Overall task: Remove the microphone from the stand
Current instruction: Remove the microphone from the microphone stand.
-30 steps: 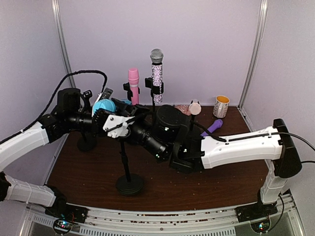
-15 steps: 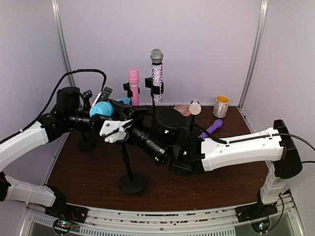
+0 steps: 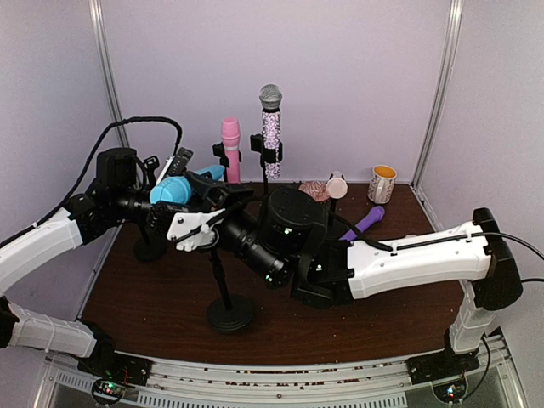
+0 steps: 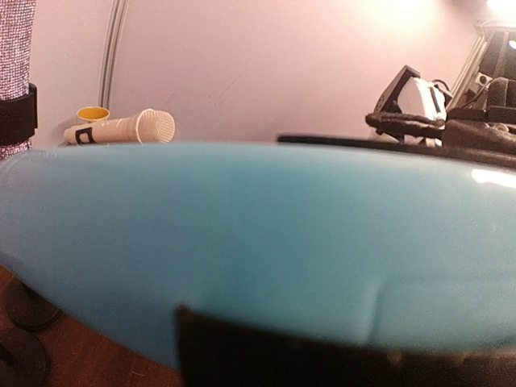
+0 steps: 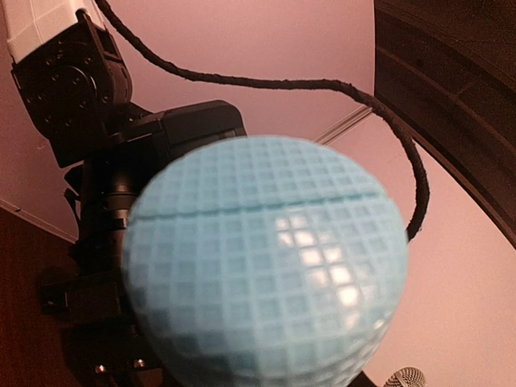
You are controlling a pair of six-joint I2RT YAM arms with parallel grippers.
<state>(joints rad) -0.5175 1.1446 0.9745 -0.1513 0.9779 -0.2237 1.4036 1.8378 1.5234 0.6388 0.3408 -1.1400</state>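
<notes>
The blue microphone [image 3: 172, 190] is held level above the table's left side. My left gripper [image 3: 161, 202] is shut on it; its smooth blue body fills the left wrist view [image 4: 242, 242]. My right gripper [image 3: 194, 226], with black fingers, is shut at the top of the black stand [image 3: 218, 280], just below and right of the microphone. The stand leans, and its round base [image 3: 228, 315] rests on the table. The right wrist view shows the microphone's gridded head [image 5: 266, 266] close up, with the left arm behind it. Whether the clip still touches the microphone is hidden.
At the back stand a pink microphone [image 3: 230, 146] and a sparkly one [image 3: 271, 127] on stands, and a cream one [image 3: 337, 185]. A purple microphone [image 3: 367, 219] lies at the back right near a yellow mug [image 3: 382, 183]. Another stand base [image 3: 150, 249] sits far left.
The blue microphone has moved left with my left gripper. My right gripper and the stand top have shifted left, and the stand base has slid slightly right.
</notes>
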